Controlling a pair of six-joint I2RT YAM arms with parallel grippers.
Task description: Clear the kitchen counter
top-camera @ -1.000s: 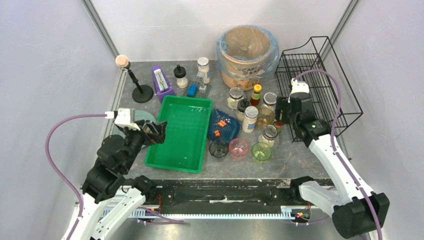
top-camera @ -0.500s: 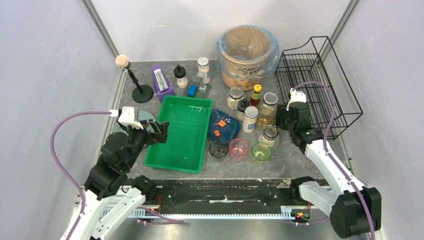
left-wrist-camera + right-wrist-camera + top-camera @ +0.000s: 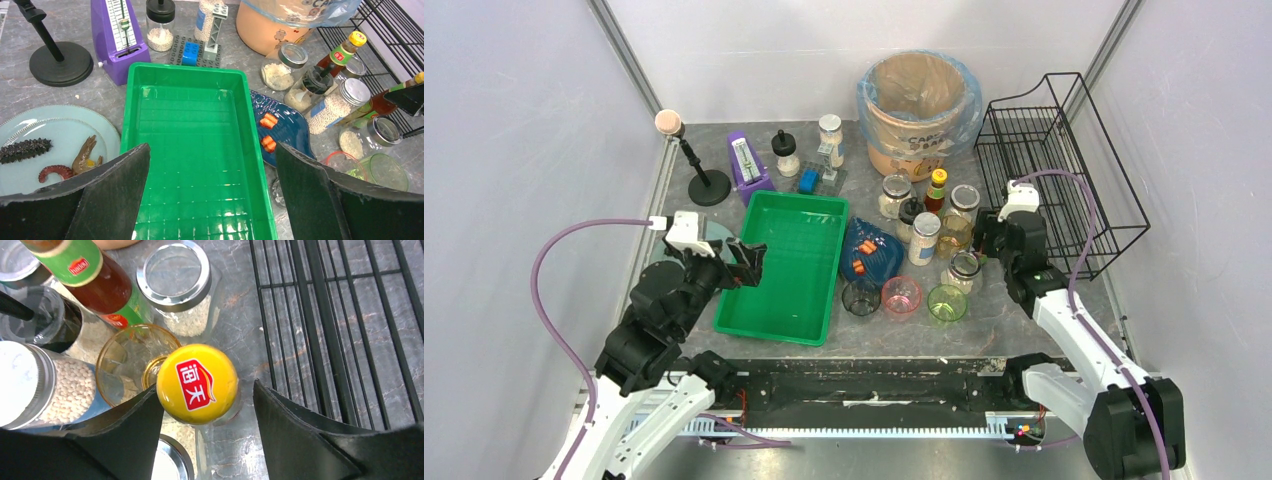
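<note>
The kitchen counter (image 3: 1014, 310) is a dark grey stone-look top crowded with jars and cups. My right gripper (image 3: 207, 390) is open, its jaws either side of a bottle with a yellow cap (image 3: 197, 382); the left finger is close against the cap and the right finger stands apart. In the top view the right gripper (image 3: 987, 238) hangs over the jar cluster beside the black wire rack (image 3: 1064, 170) and hides that bottle. My left gripper (image 3: 210, 150) is open and empty above the green tray (image 3: 185, 67), at its near left part (image 3: 742, 262).
Round the bottle stand an amber glass cup (image 3: 130, 360), a grain jar (image 3: 177, 285), a green-label sauce bottle (image 3: 95, 280) and a bead jar (image 3: 60, 385). A blue plate (image 3: 871, 252), three cups (image 3: 901, 296), a lined bucket (image 3: 919, 110), metronome (image 3: 746, 165) and seafood plate (image 3: 50, 145) also show.
My right gripper has come down to the yellow-capped bottle among the jars. My left gripper has shifted slightly over the tray's left edge.
</note>
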